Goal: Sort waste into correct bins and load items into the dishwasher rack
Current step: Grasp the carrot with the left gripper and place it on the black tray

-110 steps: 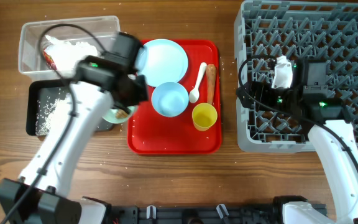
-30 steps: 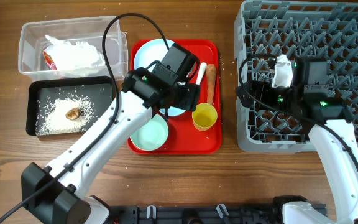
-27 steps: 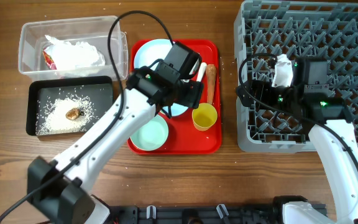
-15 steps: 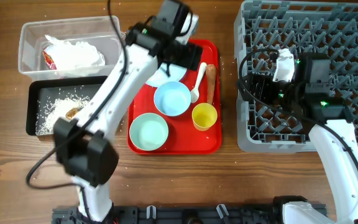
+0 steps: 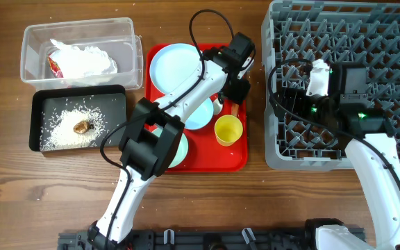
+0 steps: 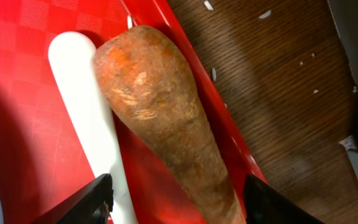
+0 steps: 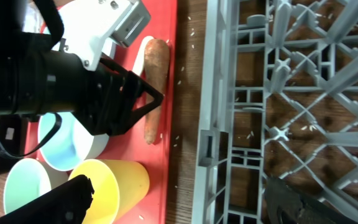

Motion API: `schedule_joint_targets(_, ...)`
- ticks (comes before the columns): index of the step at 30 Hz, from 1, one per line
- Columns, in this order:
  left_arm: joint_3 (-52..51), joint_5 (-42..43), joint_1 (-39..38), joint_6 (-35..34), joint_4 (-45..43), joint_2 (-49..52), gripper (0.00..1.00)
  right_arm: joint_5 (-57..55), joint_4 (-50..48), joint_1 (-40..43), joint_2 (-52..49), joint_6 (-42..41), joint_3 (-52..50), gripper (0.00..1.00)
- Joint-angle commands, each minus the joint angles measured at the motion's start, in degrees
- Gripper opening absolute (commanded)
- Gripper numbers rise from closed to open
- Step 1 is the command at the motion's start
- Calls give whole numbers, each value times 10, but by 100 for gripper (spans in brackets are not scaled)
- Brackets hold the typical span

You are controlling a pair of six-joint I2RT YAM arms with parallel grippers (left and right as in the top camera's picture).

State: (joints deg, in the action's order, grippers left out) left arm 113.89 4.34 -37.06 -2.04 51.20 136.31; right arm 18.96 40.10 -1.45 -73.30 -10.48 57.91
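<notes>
The orange-brown carrot-like stick lies along the right rim of the red tray, beside the white spoon. My left gripper hangs open straight over the stick, one finger above the spoon and the other past the tray's rim. In the overhead view it covers most of the stick. My right gripper stands open and empty at the left edge of the grey rack. The plate, blue bowl, teal bowl and yellow cup sit on the tray.
The clear tub at the back left holds crumpled white paper. In front of it the black tray carries rice and a brown lump. Loose rice grains dot the wood between red tray and rack.
My left arm has swung from over the plate to the right and come down over the carrot-like stick, jaws much wider. The right arm has barely moved.
</notes>
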Motion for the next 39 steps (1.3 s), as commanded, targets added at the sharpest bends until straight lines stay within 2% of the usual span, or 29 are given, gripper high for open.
schedule_joint_targets(1, 5, -8, 2, -16, 0, 23, 61, -17, 2, 0, 6, 0, 14, 92)
schedule_joint_targets(3, 5, -8, 2, -16, -2, 23, 53, -17, 3, 0, 6, 0, 14, 91)
schedule_joint_targets(4, 4, -8, 2, -16, -2, 23, 46, -17, 3, 0, 6, 0, 14, 91)
schedule_joint_targets(9, 4, -9, -8, -16, -15, 47, 43, -19, 11, 0, 6, 0, 14, 92)
schedule_joint_targets(13, 5, -10, -9, -23, -21, 46, 21, -30, 20, 0, 6, 0, 14, 92)
schedule_joint_targets(14, 6, -10, -9, -30, -20, 38, 11, -30, 20, 0, 6, 0, 14, 92)
schedule_joint_targets(16, 6, -10, -5, -30, -22, 12, 6, -29, 20, 0, 6, 0, 14, 92)
schedule_joint_targets(24, 6, -10, 48, -51, -31, -146, 4, -29, 20, 0, 6, 0, 14, 92)
schedule_joint_targets(26, 6, -19, 70, -88, -15, -188, 4, -29, 20, 0, 6, 0, 14, 93)
schedule_joint_targets(29, 6, -61, 143, -167, 80, -258, 4, -29, 22, 0, 6, 0, 14, 95)
schedule_joint_targets(30, 6, -81, 201, -200, 149, -292, 4, -29, 22, 0, 6, 0, 14, 96)
schedule_joint_targets(34, 4, -111, 363, -209, 271, -318, 4, -29, 19, 0, 6, -2, 14, 97)
schedule_joint_targets(39, -81, -111, 479, -240, 264, -316, 4, -29, 20, 0, 6, -2, 14, 97)
